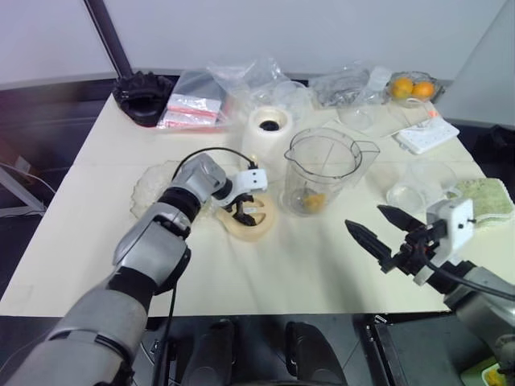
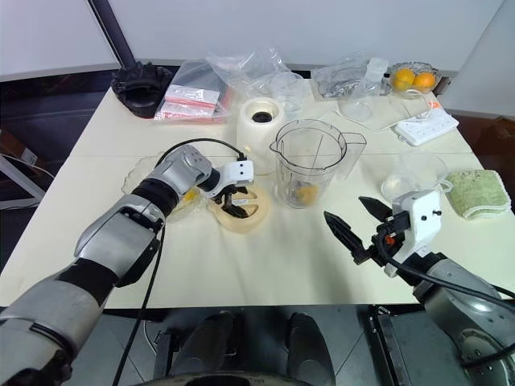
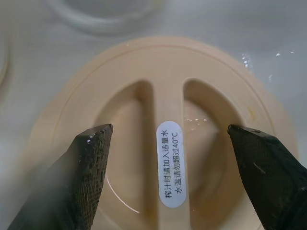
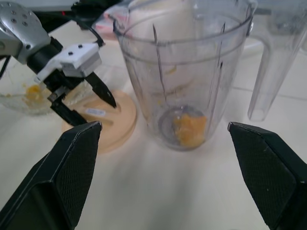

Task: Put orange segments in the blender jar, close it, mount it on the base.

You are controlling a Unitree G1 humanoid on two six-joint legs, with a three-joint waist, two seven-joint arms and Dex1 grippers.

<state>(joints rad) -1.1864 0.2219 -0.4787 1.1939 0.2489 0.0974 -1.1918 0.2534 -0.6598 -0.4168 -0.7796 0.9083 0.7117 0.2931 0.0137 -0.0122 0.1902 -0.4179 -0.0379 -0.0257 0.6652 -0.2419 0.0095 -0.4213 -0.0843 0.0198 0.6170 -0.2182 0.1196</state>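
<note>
So the tall clear plastic blender jar [image 1: 320, 171] with spout and handle stands upright mid-surface on the cream surface [image 1: 306, 273], lid off, with glossy yellow-orange segments [image 4: 189, 129] sitting at its bottom by the blades. The cream-white rounded motor base [image 1: 266, 129] stands just behind it, toward the robot's left. The flat round pale orange lid [image 3: 158, 143] lies beside the jar, and the left pincer [image 1: 244, 211] hangs right over it, fingers wide, straddling the lid's centre bar with the white sticker. Can't tell if it's touching. The right pincer [image 1: 385, 230] hovers near the jar, wide apart, holding nothing.
</note>
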